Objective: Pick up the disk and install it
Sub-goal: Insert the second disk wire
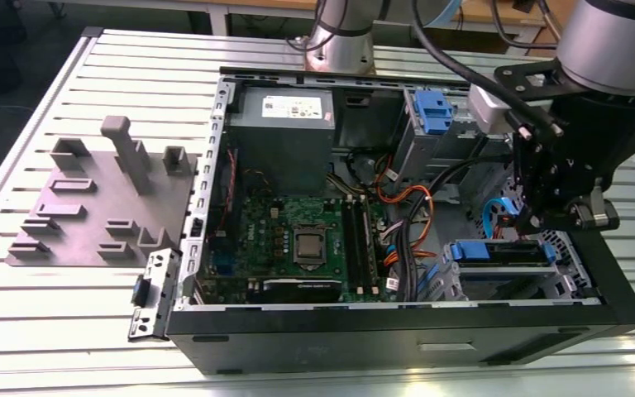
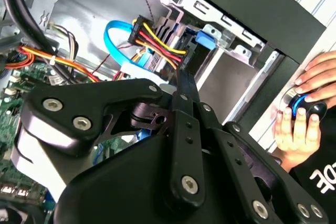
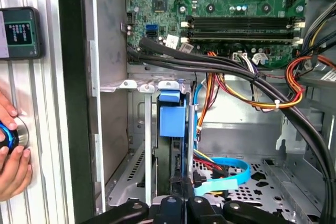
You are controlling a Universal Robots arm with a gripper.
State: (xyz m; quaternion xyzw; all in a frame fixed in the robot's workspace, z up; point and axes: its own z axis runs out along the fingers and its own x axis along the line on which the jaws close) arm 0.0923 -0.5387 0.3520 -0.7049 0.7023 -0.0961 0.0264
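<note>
The disk (image 1: 499, 252) lies in the drive cage at the lower corner of the open computer case (image 1: 406, 318), on the exterior view's right, its blue rails showing at both ends. In the first wrist view it stands edge-on in the cage slot, with its blue plastic end (image 3: 172, 121) facing the camera. My gripper (image 1: 538, 217) reaches down into the case just above and beside the disk. Its fingers (image 3: 176, 208) are shut together with nothing between them. The tips sit at the disk's near edge; I cannot tell whether they touch it. The second wrist view has the gripper (image 2: 181, 85) pointing at the cage.
Power and blue data cables (image 3: 226, 174) run close beside the cage. The motherboard (image 1: 295, 240) and power supply (image 1: 284, 112) fill the case's other side. Another blue latch (image 1: 433, 112) sits in the far bay. A grey fixture block (image 1: 97, 207) stands left. A person's hand (image 3: 10, 156) rests on a knob outside.
</note>
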